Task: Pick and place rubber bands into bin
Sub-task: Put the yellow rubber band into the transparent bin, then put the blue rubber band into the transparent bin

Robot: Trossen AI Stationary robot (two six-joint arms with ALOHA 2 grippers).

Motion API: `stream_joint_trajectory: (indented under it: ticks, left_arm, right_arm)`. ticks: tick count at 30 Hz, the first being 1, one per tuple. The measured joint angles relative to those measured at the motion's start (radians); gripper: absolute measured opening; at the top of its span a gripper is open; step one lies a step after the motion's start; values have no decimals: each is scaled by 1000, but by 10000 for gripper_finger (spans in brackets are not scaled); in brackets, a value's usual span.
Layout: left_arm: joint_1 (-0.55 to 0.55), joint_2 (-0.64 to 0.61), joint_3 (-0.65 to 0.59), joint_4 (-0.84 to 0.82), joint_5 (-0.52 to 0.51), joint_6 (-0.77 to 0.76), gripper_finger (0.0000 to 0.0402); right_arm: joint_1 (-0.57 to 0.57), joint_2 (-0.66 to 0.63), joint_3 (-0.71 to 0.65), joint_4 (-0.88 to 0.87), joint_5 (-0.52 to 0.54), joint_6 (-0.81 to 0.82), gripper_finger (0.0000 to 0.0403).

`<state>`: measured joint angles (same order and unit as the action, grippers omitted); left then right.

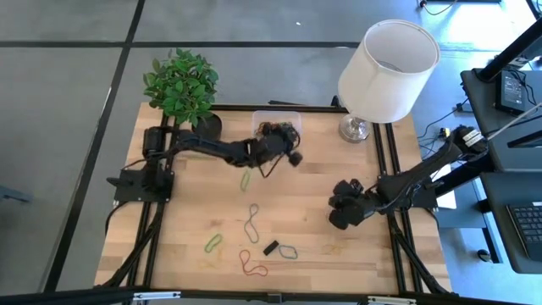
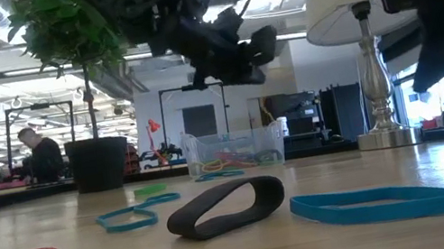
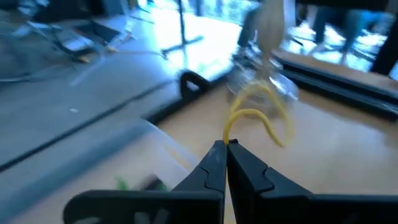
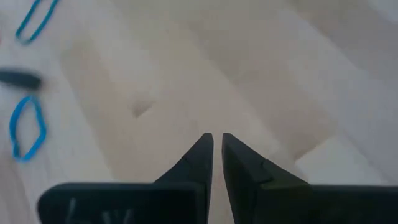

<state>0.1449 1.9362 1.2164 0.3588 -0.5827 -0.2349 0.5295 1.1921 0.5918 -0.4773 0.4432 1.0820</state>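
A yellow rubber band (image 3: 256, 115) loops out from my left gripper (image 3: 226, 144), which is shut on it. That gripper (image 1: 293, 156) hovers above the table by the near side of the clear bin (image 1: 278, 124), which holds several coloured bands (image 2: 233, 159). Loose bands lie flat on the wood: green (image 1: 246, 180), tan (image 1: 252, 222), red (image 1: 251, 268), black (image 1: 271, 248), blue (image 1: 288, 252). My right gripper (image 1: 342, 212) hangs over bare wood at the right. Its fingers (image 4: 217, 138) stand a narrow gap apart with nothing between them. My left gripper pinches the yellow band at one spot on its loop (image 3: 229, 140), between the free ends of its two fingers. The fingers point nearly level, toward the table's right. The rest of the band curls out slack beyond the fingertips, lifted clear of the table.
A potted plant (image 1: 181, 85) stands at the far left corner and a white-shaded lamp (image 1: 386, 71) at the far right, both close to the bin. In the low view a red band lies nearest the front edge.
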Motion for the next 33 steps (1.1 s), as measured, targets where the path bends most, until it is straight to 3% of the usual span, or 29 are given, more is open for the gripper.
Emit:
stream_joint_trajectory:
  ticks: [10, 15, 17, 26, 29, 33]
  left_arm:
    - [159, 0, 0, -24, 15, -4, 7]
    - [207, 0, 0, -97, 183, 2, 36]
    - [214, 0, -1, -149, 195, -4, 52]
    - [195, -12, 2, -167, 197, 0, 111]
    - [159, -46, 13, -185, 223, 73, 108]
    - [63, -97, 27, -210, 210, 213, 78]
  right_arm:
    - [-131, -142, -53, -26, 31, -9, 39]
    - [-170, -165, -54, -29, 36, -46, 39]
    - [-183, -167, -54, -30, 37, -61, 39]
    - [-200, -167, -54, -30, 38, -94, 39]
    - [-200, -167, -54, -29, 26, -92, 39]
    - [-199, -169, -54, -21, -72, -97, 39]
